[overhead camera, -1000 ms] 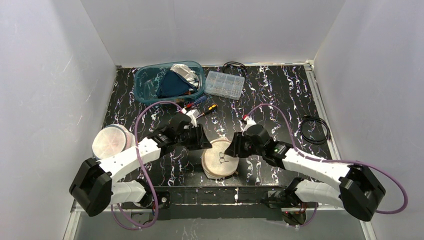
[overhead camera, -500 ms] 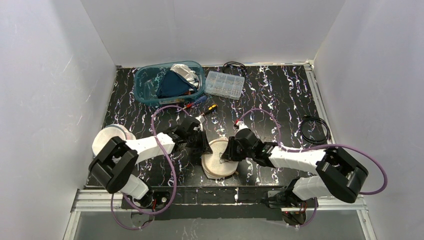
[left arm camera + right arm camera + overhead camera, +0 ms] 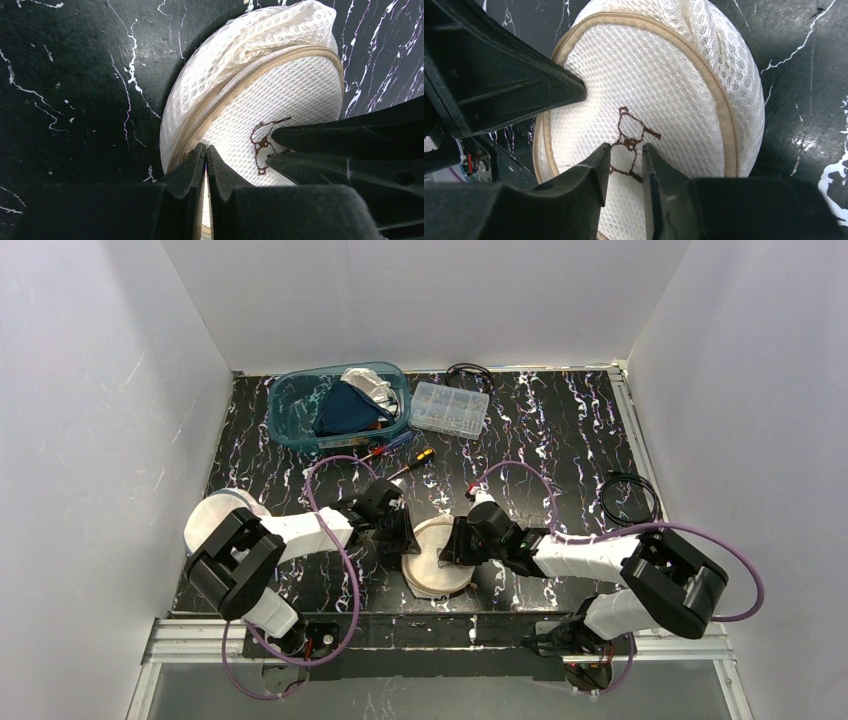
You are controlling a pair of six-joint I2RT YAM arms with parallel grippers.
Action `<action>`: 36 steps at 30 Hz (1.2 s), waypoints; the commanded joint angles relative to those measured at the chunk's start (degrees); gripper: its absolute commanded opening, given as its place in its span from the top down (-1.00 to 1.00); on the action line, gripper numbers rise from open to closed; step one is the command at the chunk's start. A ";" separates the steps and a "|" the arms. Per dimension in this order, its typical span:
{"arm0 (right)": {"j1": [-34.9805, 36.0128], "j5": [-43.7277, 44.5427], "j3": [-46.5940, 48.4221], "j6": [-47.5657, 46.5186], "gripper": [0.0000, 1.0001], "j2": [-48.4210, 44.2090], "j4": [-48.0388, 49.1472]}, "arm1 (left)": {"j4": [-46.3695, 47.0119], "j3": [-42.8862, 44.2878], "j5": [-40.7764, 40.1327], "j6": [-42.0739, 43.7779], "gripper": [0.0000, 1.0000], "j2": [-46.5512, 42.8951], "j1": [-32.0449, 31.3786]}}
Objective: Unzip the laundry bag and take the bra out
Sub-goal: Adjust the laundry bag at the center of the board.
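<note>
Laundry bag (image 3: 437,558): a round, cream mesh pouch lying flat on the tabletop (image 3: 560,440), near its front edge and between the two grippers.
Zip band (image 3: 724,107): tan, running round the bag's rim; it looks closed along the stretch that shows.
Embroidered mark (image 3: 631,145): a brown outline stitched on the bag's upper face, near the middle.
Left gripper (image 3: 400,535): low at the bag's left edge. In the left wrist view the jaws are together, with their tips on the zip band at the rim. Whether a pull tab sits between them cannot be told.
Right gripper (image 3: 455,545): at the bag's right side, reaching over its top. In the right wrist view the jaws stand a little apart on either side of the embroidered mark, with mesh showing in the gap and nothing clamped.
Grippers to each other: near, facing across the bag, not touching.
Teal plastic bin (image 3: 300,405): at the back left, holding a dark blue cloth (image 3: 345,408) and something white.
Clear compartment box (image 3: 450,408): just right of the bin.
Screwdrivers (image 3: 412,462): in front of the bin, behind the grippers.
Black cable coil (image 3: 628,502): at the right edge, well apart from the bag.
Round white object (image 3: 215,520): at the left edge, beside the left arm.
</note>
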 commanded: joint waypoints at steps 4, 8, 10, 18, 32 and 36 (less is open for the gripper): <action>0.58 0.68 2.06 -2.98 -0.03 -6.87 -3.77 | -6.71 0.57 -4.11 1.58 0.73 -4.77 -0.09; 0.67 0.57 1.90 -3.47 -0.24 -11.97 -5.62 | -9.98 1.92 -5.07 1.54 0.48 -9.04 -0.09; 0.62 1.75 1.90 -3.62 -0.30 -14.58 -7.58 | -10.97 2.26 -5.06 1.32 0.37 -11.42 -0.10; 3.03 -0.96 0.45 -2.01 -0.30 -20.54 -10.07 | -18.15 7.27 -8.07 5.63 0.12 -14.90 0.21; 22.37 9.55 -0.14 2.54 -0.27 -10.61 -9.93 | -15.60 5.79 -7.59 6.50 0.15 -11.39 0.61; 22.03 15.89 -1.94 4.77 -0.24 -8.42 -7.71 | -16.97 5.32 -8.30 6.53 0.16 -12.62 0.61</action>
